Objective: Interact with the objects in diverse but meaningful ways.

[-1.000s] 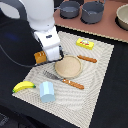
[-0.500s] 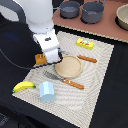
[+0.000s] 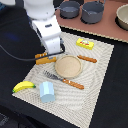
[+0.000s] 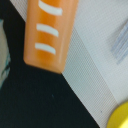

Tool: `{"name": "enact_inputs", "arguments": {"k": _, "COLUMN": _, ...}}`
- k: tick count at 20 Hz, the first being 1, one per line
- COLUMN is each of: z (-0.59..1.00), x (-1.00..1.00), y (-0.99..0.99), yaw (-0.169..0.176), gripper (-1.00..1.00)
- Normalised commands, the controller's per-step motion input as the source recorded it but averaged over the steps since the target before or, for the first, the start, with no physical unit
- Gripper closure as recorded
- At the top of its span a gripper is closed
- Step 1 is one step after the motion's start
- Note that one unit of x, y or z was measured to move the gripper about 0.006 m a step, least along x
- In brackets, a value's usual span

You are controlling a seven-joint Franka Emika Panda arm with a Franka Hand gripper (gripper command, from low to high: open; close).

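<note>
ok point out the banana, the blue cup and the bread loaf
banana [image 3: 23, 86]: exterior view, middle of its curved body
blue cup [image 3: 46, 91]: exterior view, its side wall
bread loaf [image 4: 51, 31]: wrist view, its scored top

The tool [image 3: 50, 54] hovers at the bread loaf [image 3: 45, 60], beside the round plate [image 3: 68, 66] on the mat [image 3: 95, 85].

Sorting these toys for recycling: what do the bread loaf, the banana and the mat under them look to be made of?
Bread loaf: probably moulded plastic, smooth orange with white score marks. Banana: likely plastic too, uniform glossy yellow. Mat: seems woven fabric or vinyl, with a fine ribbed texture in the wrist view.
</note>
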Motion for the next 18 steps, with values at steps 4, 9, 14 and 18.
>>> {"name": "enact_inputs", "arguments": {"k": 4, "z": 0.19, "x": 0.13, "y": -0.90, "yaw": -0.035, "gripper": -1.00}}
{"name": "enact_inputs", "arguments": {"k": 9, "z": 0.01, "x": 0.05, "y": -0.86, "yaw": -0.055, "gripper": -1.00}}
{"name": "enact_inputs", "arguments": {"k": 14, "z": -0.01, "x": 0.06, "y": -0.78, "yaw": -0.061, "gripper": -1.00}}
{"name": "enact_inputs", "arguments": {"k": 18, "z": -0.05, "x": 0.16, "y": -0.59, "yaw": -0.063, "gripper": -1.00}}
